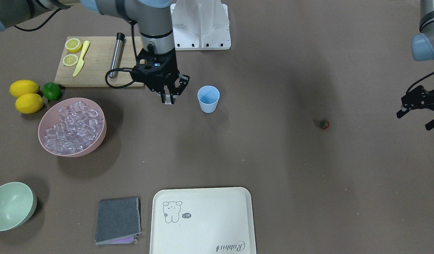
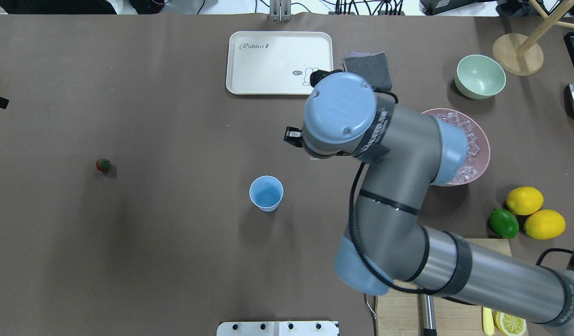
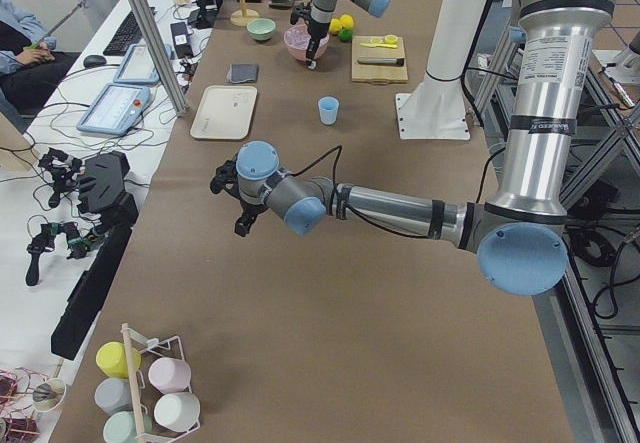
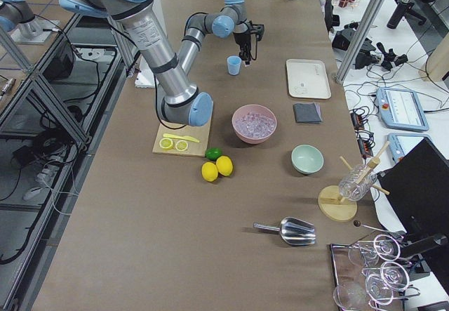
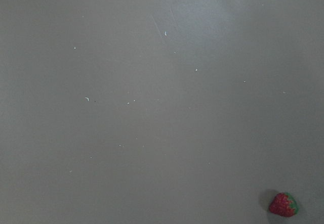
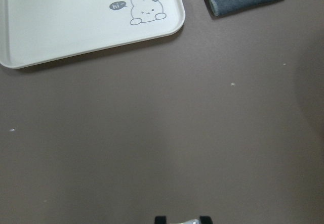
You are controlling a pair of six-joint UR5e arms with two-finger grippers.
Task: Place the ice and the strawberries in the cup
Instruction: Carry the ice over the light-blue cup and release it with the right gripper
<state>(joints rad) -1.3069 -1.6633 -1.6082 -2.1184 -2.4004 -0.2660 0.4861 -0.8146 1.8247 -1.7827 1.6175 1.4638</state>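
Note:
The light blue cup (image 1: pixel 208 99) stands upright mid-table, also in the overhead view (image 2: pixel 266 192). A heap of clear ice (image 1: pixel 74 126) fills the pink bowl (image 1: pixel 79 152). My right gripper (image 1: pixel 169 100) hangs between the bowl and the cup, close beside the cup, shut on one ice cube (image 6: pixel 183 222). The small red strawberry (image 1: pixel 324 124) lies alone on the table, also in the left wrist view (image 5: pixel 283 205). My left gripper (image 1: pixel 416 120) is open and empty, held off to the side of the strawberry.
A cutting board (image 1: pixel 97 70) with lemon halves, a yellow knife and a metal tool lies behind the right gripper. Two lemons (image 1: pixel 24 95) and a lime (image 1: pixel 52 91) sit near the pink bowl. A pale green bowl (image 1: pixel 10 206), grey cloth (image 1: pixel 118 220) and cream tray (image 1: pixel 203 220) line the far edge.

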